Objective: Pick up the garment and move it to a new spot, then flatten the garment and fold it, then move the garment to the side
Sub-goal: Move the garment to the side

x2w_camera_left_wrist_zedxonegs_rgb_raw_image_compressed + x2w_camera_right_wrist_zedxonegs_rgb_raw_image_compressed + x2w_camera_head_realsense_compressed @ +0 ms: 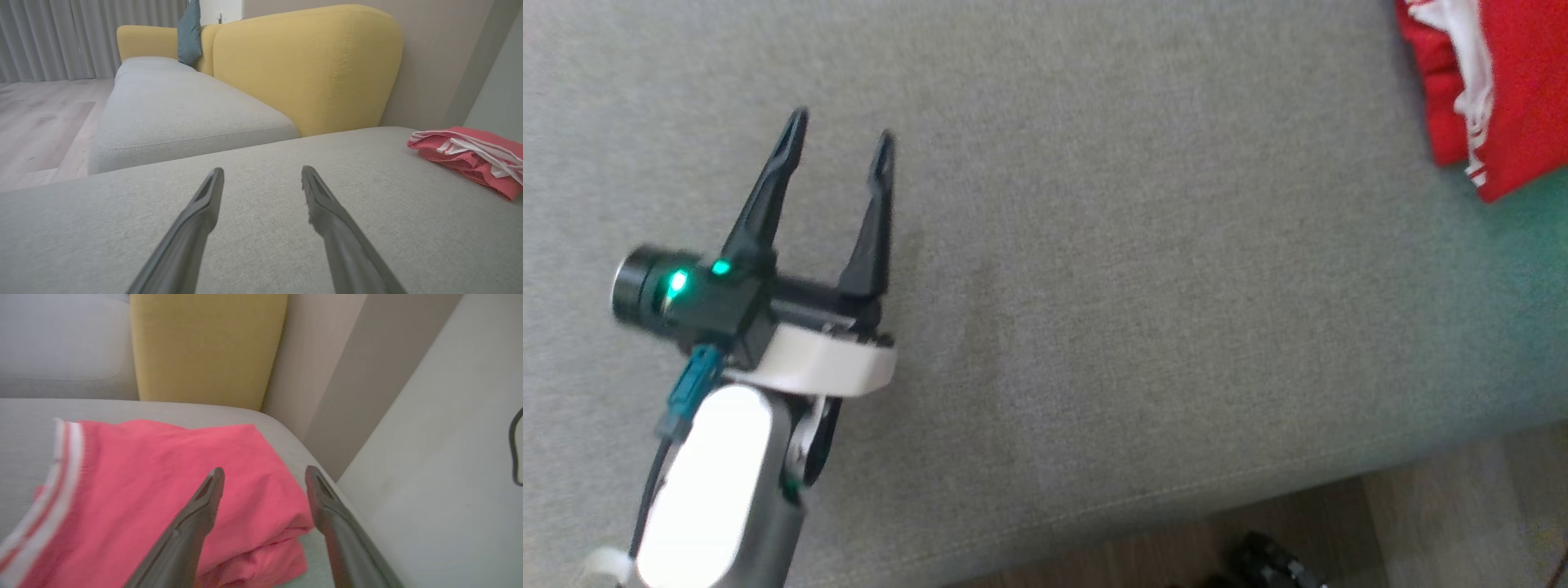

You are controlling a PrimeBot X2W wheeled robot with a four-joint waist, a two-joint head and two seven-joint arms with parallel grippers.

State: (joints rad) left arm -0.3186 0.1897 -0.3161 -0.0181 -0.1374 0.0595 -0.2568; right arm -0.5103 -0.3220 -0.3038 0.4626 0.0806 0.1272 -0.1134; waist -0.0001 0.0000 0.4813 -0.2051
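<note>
The folded red garment (1494,90), trimmed with white stripes, lies at the far right of the grey seat cushion (1094,286). It is well apart from the left gripper (841,126), which hangs over bare cushion to the left with its two dark fingers spread and nothing between them. The right gripper (265,470) is poised over the garment's right end, fingers likewise spread wide and pinching nothing. In its wrist view one finger crosses the red cloth while the other lies past the folded edge, over the cushion's rim (whether either tip touches the cloth cannot be told). The head view gives the layout from above, with a strip of wooden floor (1176,555) along the near edge. The left wrist view, looking low across the seat, adds the yellow backrest (310,69), a second grey seat (184,114) beyond, a teal pillow (190,32) and grey curtains (61,36), and shows the garment's stacked layers edge-on. The right wrist view adds a pale surface (441,457) close beside the cushion's right end
</note>
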